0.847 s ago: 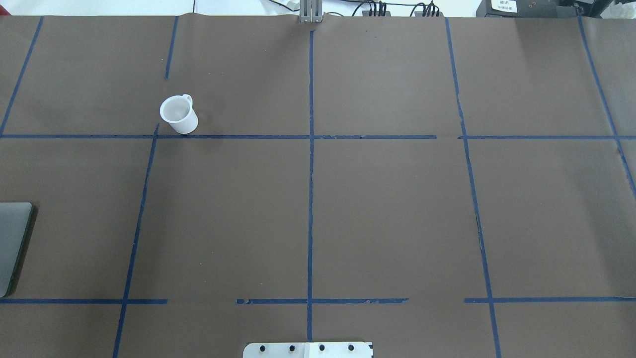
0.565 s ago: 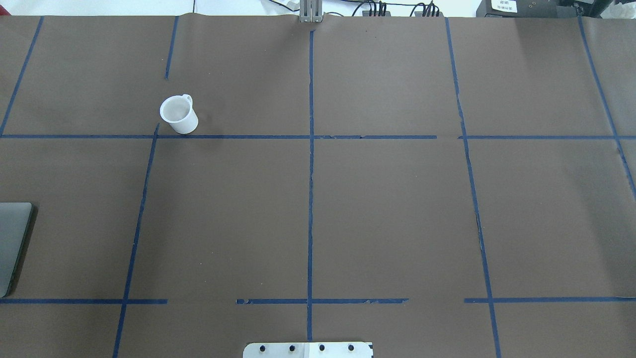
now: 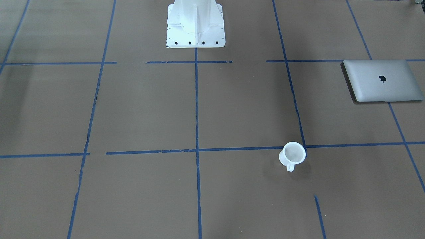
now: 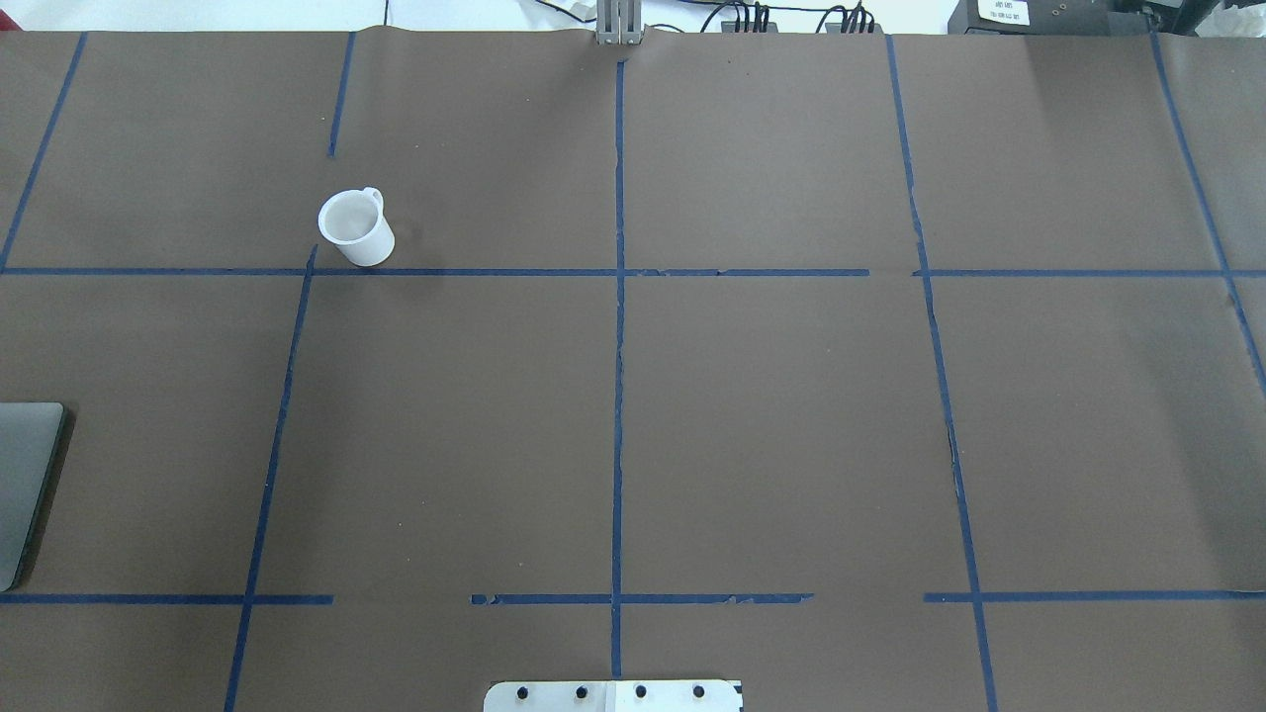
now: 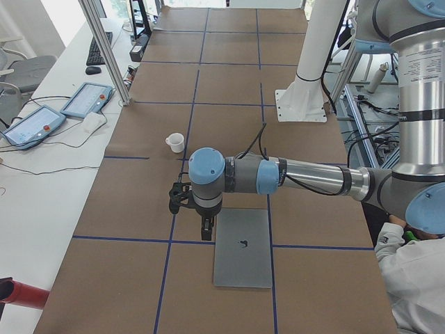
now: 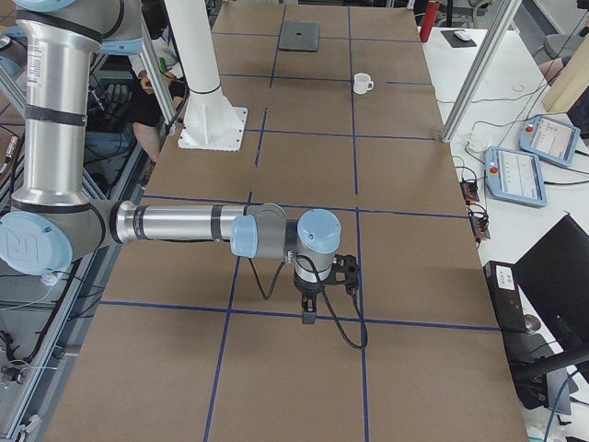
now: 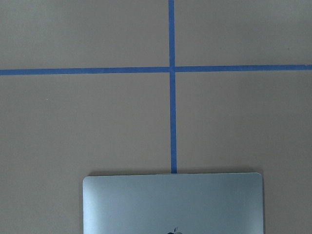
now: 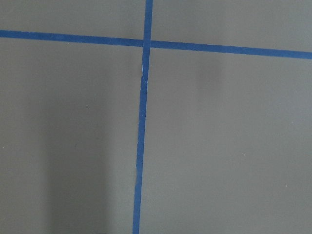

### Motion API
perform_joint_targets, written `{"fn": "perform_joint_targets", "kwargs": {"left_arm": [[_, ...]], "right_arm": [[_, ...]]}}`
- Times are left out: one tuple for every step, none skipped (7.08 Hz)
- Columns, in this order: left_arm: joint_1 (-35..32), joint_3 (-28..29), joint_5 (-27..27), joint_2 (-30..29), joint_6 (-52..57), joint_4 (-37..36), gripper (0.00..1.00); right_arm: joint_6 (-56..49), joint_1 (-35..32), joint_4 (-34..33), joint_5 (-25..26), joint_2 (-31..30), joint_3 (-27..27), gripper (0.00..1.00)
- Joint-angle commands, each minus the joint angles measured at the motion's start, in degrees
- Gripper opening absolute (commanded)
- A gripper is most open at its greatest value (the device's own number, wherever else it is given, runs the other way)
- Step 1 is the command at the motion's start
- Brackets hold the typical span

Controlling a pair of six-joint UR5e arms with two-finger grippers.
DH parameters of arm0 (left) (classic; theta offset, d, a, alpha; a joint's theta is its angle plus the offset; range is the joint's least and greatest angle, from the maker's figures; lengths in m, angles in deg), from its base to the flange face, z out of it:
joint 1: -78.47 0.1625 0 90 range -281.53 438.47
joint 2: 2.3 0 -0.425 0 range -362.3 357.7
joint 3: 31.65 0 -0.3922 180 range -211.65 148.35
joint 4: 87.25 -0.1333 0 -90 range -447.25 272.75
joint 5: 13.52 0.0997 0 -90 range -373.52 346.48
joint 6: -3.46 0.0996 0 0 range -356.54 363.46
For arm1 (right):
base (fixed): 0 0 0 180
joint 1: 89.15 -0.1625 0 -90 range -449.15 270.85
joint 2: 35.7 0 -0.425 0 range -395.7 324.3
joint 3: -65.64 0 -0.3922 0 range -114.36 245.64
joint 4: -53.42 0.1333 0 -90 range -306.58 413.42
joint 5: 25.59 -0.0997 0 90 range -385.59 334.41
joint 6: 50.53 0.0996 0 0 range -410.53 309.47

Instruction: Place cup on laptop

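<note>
The white cup [image 4: 356, 227] stands upright on the brown table, handle away from the robot. It also shows in the front view [image 3: 292, 155] and both side views [image 5: 176, 142] [image 6: 363, 83]. The closed silver laptop [image 3: 382, 80] lies flat at the robot's left end, cut off by the overhead view's left edge [image 4: 25, 485], and fills the bottom of the left wrist view [image 7: 173, 202]. My left gripper [image 5: 205, 226] hangs over the laptop's [image 5: 242, 247] cup-side edge; I cannot tell whether it is open. My right gripper [image 6: 310, 313] hangs over bare table at the far end; I cannot tell its state either.
Blue tape lines [image 4: 618, 346] grid the table. The white robot pedestal [image 3: 196, 23] stands at the robot-side edge. Teach pendants [image 5: 87, 99] [image 6: 515, 175] lie on the side bench. A person in white [image 5: 417, 278] stands near the laptop end.
</note>
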Motion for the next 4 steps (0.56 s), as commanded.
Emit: {"fn": "perform_joint_targets", "kwargs": {"left_arm": [[4.0,0.7,-0.2,0.0,-0.1,6.8,1.0],[9.9,0.6,-0.1,-0.3,-4.5,11.5,1.0],[14.2,0.9,-0.1,-3.6,-12.6,14.3,1.0],[17.4,1.2,-0.1,-8.6,-19.0,14.5,1.0]], "right_arm": [[0.0,0.0,-0.1,0.0,0.0,0.0,1.0],[0.0,0.0,0.0,0.0,0.0,0.0,1.0],[0.0,0.0,0.0,0.0,0.0,0.0,1.0],[0.0,0.0,0.0,0.0,0.0,0.0,1.0]]}}
